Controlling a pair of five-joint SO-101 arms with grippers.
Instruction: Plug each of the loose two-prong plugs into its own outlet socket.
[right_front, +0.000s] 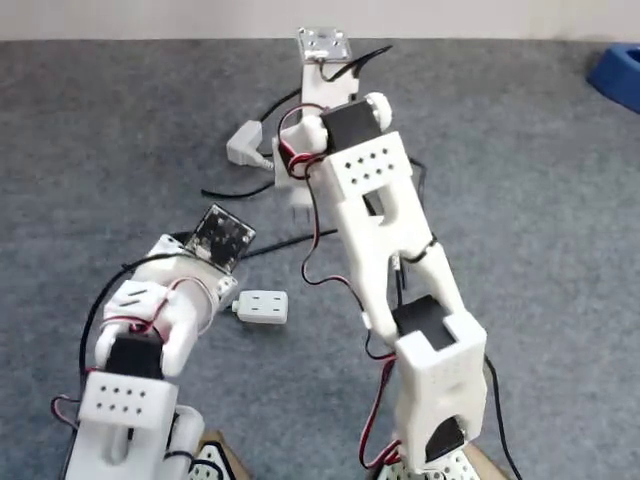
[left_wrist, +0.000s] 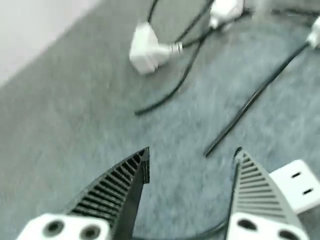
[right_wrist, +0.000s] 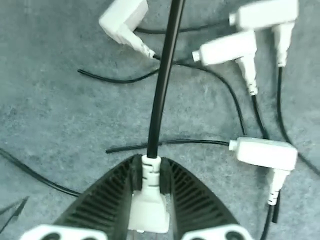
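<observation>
My right gripper (right_wrist: 148, 187) is shut on a white two-prong plug (right_wrist: 148, 207); its black cable (right_wrist: 162, 85) runs straight away from the jaws. On the grey carpet beyond lie several loose white plugs, among them an angled one (right_wrist: 123, 20), one with its prongs down (right_wrist: 264, 152) and another (right_wrist: 227, 50). My left gripper (left_wrist: 192, 162) hovers open over bare carpet, nothing between its fingers. The white outlet socket block (left_wrist: 298, 182) lies just outside one finger (left_wrist: 252, 182). In the high view the block (right_front: 262, 306) sits between the two arms.
Black cables (left_wrist: 250, 102) cross the carpet in loose loops. An angled white plug (right_front: 245, 143) lies at the back left. A blue object (right_front: 618, 72) sits at the far right edge. My right gripper's camera board shows at the back centre.
</observation>
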